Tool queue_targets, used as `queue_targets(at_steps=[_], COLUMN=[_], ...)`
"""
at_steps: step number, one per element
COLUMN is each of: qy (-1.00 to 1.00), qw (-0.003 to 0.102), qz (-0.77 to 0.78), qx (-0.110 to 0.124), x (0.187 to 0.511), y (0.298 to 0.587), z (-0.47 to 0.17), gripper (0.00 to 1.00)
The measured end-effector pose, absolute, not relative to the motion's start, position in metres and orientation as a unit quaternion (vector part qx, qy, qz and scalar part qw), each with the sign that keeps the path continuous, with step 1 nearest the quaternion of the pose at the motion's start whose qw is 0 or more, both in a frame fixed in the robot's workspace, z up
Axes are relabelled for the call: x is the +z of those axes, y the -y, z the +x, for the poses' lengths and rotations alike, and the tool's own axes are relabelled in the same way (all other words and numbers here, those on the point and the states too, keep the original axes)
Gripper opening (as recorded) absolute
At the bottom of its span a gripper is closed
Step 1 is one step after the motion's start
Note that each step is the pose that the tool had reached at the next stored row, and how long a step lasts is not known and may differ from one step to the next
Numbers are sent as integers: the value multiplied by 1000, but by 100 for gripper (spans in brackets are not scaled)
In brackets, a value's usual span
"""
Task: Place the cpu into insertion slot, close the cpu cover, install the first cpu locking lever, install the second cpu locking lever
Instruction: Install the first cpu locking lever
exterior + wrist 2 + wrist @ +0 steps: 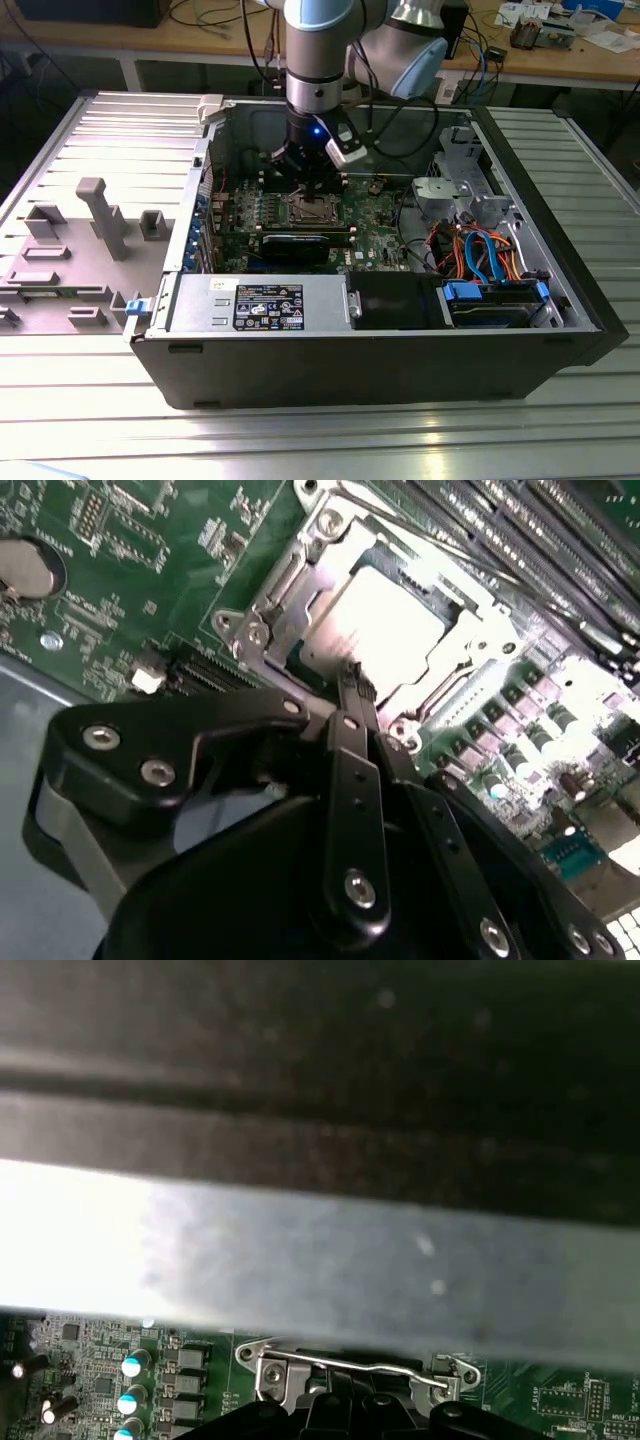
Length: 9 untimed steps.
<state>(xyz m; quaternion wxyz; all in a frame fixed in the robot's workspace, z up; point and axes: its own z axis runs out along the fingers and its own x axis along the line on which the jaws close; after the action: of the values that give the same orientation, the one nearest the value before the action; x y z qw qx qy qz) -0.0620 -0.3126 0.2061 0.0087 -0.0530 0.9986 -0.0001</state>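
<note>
Socket work was under way at the centre of the exterior view, where the gripper (310,178) hung just above the insertion slot (309,209) on the motherboard (380,240), inside the open computer case (400,370) on the desk (560,430). In the second wrist view the cpu (375,630) lay flat in the slot, its pale face showing through the window of the cpu cover (300,570), which appeared folded down over it. The jaws came together at a tip at that frame's centre, touching or just beside the cover's near edge; I could not tell if they pinched anything. In the first wrist view a thin wire locking lever (380,1368) ran along the socket frame. I judged the chip light, stiff and fragile, best held by its edges; the lever looked springy and slippery, best taken at its bent end.
</note>
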Motion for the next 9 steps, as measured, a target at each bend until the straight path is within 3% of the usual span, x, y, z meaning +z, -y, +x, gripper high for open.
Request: queue_targets(at_steps=[9], qy=[-999], qw=[13], qz=[-53], qx=[0], x=[222], y=[313], z=[-69], gripper=[11])
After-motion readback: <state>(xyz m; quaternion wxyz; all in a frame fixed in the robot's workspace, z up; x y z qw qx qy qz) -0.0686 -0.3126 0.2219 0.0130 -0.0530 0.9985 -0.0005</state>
